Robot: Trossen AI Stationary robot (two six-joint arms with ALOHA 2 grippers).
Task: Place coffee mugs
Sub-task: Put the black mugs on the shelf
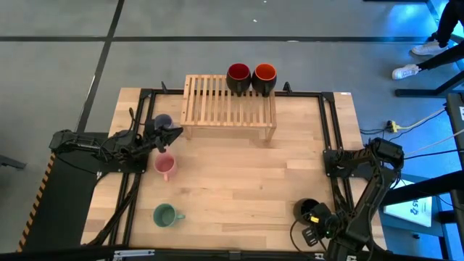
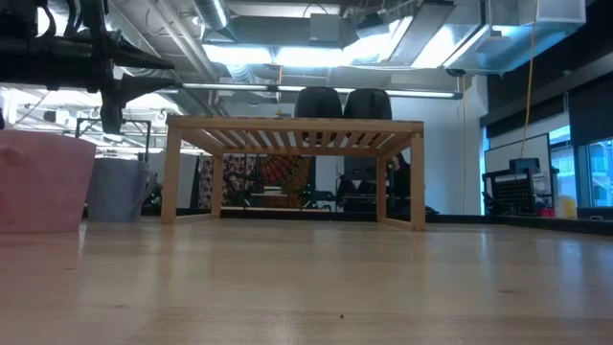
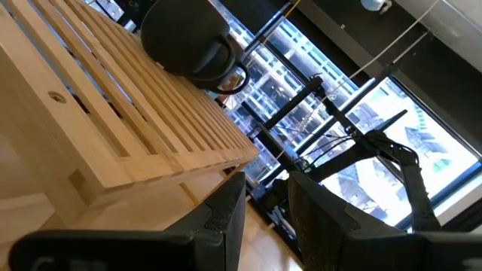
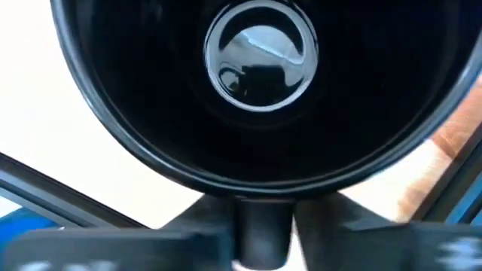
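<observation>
Altogether six mugs show on the wooden bench point(image 1: 232, 181), one of each colour. Two stand side by side on the back edge of the single slatted wooden rack point(image 1: 228, 109): the dark mug with red inside point(image 1: 238, 76) and, just to its right, the dark mug with orange-red inside point(image 1: 264, 77). The lavender mug point(image 1: 162, 121) sits at the rack's left end, the pink mug point(image 1: 164, 166) a little nearer the front, and the green mug point(image 1: 164, 214) nearer still, well apart from the rack. The left claw point(image 1: 171, 134) hovers between the lavender and pink mugs; its wrist view shows the two fingers point(image 3: 226, 214) a narrow gap apart, holding nothing. The all-black mug point(image 1: 307, 211) is at the front right of the bench, where the right claw point(image 1: 315, 220) is closing on its handle, fingers on either side of it, as the wrist view looks down into the glossy bowl.
</observation>
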